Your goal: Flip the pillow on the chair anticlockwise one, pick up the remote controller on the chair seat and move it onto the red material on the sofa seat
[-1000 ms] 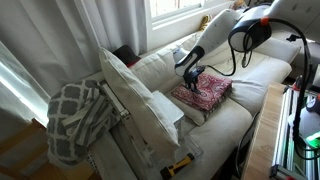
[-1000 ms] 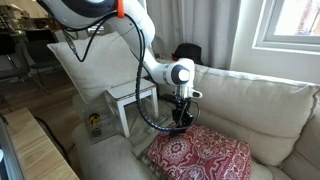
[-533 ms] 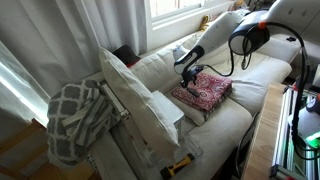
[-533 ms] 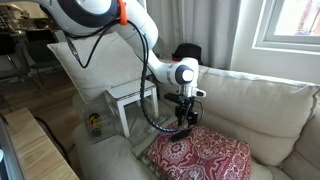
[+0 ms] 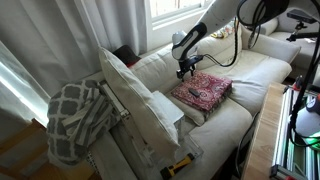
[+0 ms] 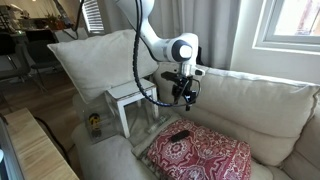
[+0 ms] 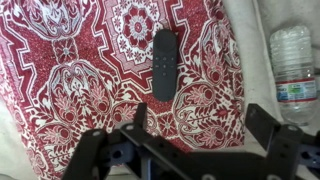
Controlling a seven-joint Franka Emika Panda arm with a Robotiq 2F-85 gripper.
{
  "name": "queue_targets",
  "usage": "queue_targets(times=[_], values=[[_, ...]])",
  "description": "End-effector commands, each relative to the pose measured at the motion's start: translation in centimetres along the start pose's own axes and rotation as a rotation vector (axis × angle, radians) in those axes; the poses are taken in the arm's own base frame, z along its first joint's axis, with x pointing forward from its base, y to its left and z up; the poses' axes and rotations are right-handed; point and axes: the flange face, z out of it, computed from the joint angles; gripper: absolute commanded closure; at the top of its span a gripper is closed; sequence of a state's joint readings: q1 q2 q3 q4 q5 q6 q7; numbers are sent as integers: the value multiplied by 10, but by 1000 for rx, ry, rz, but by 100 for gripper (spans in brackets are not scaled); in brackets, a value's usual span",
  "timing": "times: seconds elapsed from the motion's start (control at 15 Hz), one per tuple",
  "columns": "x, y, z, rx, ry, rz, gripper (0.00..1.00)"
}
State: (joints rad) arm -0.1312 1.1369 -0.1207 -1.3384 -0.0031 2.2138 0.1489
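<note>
The open, empty gripper (image 7: 185, 150) hangs above the remote (image 7: 163, 63), which looks light, stiff and smooth, best pinched across its narrow middle.

The cloth (image 7: 80, 80) is red, covered with a pale pattern of flowery medallions and scrolls. The remote (image 7: 163, 63) is plain black. The sofa (image 6: 250, 100) is cream, the pillow (image 5: 135, 95) cream-white. The blanket (image 5: 72, 120) shows a grey-and-white lattice.
</note>
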Motion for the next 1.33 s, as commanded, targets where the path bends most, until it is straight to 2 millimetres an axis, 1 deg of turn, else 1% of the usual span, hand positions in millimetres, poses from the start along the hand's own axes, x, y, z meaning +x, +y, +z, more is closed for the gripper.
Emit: queue_targets(times=[0.0,0.2,0.33,0.53,0.8,0.87,1.0,1.07,1.27], values=[[-40,9,-30,83,-27,-44,0],[-62,17,-57,112,6,-71,0],[-81,24,-75,124,18,-102,0],[-114,32,-98,142,27,-125,0],[-165,43,-128,169,45,-119,0],[-128,35,-117,136,22,-117,0],[-148,40,-129,147,30,-113,0],[-154,41,-132,149,32,-113,0],[-159,41,-132,151,32,-112,0]])
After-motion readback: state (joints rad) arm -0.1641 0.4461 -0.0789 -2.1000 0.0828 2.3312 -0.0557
